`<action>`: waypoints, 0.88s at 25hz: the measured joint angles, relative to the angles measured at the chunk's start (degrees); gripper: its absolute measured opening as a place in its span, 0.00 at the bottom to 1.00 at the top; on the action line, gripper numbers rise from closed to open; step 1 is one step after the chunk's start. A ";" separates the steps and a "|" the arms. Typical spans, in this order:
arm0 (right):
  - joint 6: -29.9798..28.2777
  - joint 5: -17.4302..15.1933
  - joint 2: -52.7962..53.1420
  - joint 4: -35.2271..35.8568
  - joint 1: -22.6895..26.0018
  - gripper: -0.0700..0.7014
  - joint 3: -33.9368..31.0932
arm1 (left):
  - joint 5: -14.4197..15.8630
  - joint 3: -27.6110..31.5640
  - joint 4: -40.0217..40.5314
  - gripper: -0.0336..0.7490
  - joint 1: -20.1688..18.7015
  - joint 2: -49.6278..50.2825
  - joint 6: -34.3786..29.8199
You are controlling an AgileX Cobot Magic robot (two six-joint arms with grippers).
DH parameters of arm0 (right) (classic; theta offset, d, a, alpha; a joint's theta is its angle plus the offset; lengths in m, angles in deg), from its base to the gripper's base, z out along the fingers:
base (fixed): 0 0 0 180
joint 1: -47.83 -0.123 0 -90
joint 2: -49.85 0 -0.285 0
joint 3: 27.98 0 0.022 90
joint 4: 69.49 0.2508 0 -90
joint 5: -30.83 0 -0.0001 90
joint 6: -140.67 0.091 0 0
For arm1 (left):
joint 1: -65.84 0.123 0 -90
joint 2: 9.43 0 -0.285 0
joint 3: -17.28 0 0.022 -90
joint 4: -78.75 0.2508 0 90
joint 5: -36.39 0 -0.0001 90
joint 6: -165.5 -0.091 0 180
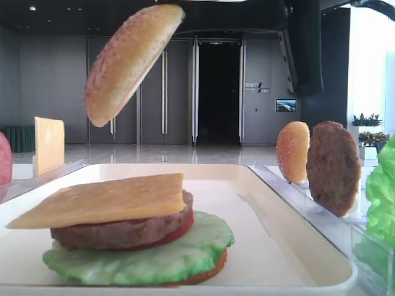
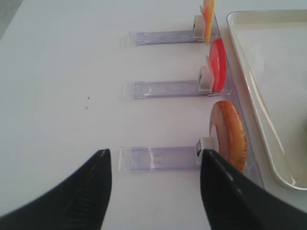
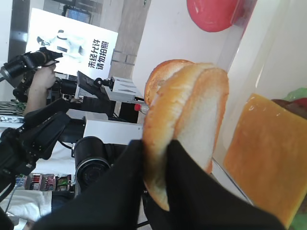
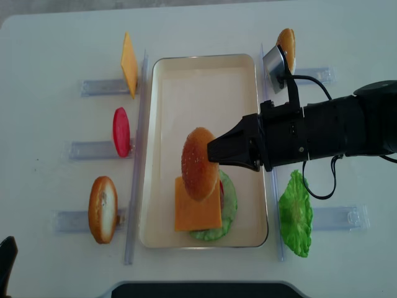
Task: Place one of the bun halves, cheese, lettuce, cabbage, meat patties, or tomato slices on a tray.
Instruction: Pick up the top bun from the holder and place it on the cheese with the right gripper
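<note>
Stack (image 1: 133, 237) sits at the near end of the tray (image 4: 162, 149): bun base, lettuce (image 1: 142, 256), a tomato slice, a meat patty (image 1: 123, 231), with a cheese slice (image 1: 105, 200) on top (tilted slightly, one corner overhanging). A bun top (image 4: 200, 163) is held in the air above the stack by the right gripper (image 4: 214, 152), whose black fingers (image 3: 187, 167) are clamped on the bun's edge, seeded dome facing the left side of the table. No contact between bun and cheese is seen in the low view.

Left gripper (image 2: 156, 191) hangs over the bare table at the left racks, jaws spread wide, nothing between them. Just ahead of it a spare bun half (image 2: 229, 136) stands upright in a clear rack, then a red tomato slice (image 2: 218, 64), then another cheese slice (image 2: 208, 19) farther on.

On the right side of the tray, a loose lettuce leaf (image 4: 295, 214) lies nearest. A second patty (image 1: 333, 166) and a bun half (image 1: 292, 152) stand upright in racks beyond it (the patty is hidden under the arm in the overhead view).
</note>
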 joint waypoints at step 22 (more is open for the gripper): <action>-1.12 8.86 0.00 4.02 -9.10 0.22 0.00 | 0.00 0.00 0.00 0.62 0.00 0.00 0.00</action>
